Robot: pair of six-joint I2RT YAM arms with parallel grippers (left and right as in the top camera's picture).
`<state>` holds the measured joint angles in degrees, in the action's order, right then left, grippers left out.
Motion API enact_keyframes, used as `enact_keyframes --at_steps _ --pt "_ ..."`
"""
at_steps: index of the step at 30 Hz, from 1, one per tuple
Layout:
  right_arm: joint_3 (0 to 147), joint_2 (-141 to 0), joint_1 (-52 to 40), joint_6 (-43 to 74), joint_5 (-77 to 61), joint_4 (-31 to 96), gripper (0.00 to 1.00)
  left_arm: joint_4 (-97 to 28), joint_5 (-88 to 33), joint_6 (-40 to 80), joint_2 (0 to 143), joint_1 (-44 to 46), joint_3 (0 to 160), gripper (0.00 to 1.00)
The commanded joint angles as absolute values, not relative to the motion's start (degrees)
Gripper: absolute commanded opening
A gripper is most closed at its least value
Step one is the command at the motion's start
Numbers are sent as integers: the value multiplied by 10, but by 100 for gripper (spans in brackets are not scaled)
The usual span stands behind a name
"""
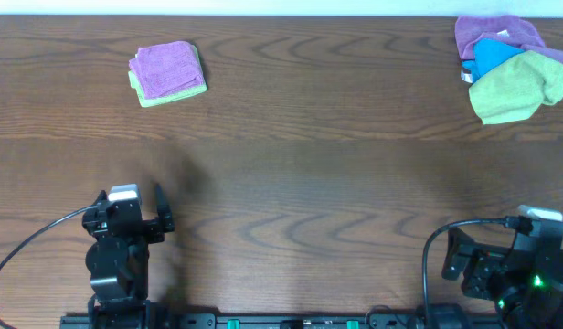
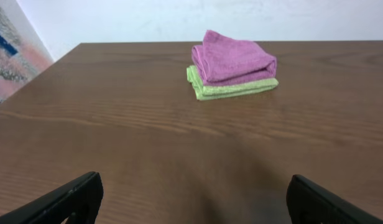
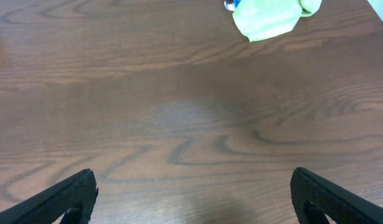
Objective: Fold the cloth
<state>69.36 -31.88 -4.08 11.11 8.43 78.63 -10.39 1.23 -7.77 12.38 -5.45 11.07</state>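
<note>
The magenta-purple cloth (image 1: 164,68) lies folded into a small square at the table's far left, on top of a folded lime-green cloth (image 1: 172,94). In the left wrist view the cloth (image 2: 234,59) rests on that green cloth (image 2: 232,89), well ahead of the fingers. My left gripper (image 1: 132,205) (image 2: 191,199) is open and empty near the front edge, far from the cloth. My right gripper (image 1: 501,241) (image 3: 191,194) is open and empty at the front right over bare table.
A loose pile sits at the far right corner: a lavender-purple cloth (image 1: 487,32), a blue cloth (image 1: 492,57) and a lime-green cloth (image 1: 519,87), whose green edge shows in the right wrist view (image 3: 269,18). The wooden table (image 1: 291,183) spans the view.
</note>
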Motion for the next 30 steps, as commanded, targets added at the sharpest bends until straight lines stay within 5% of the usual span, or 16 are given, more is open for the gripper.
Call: enact_keyframes --at_steps 1,30 --pt "696 -320 -38 118 86 787 99 -84 2 -85 109 -52 84 95" --pt "696 -320 -38 118 86 787 99 -57 5 -75 57 -26 9 95"
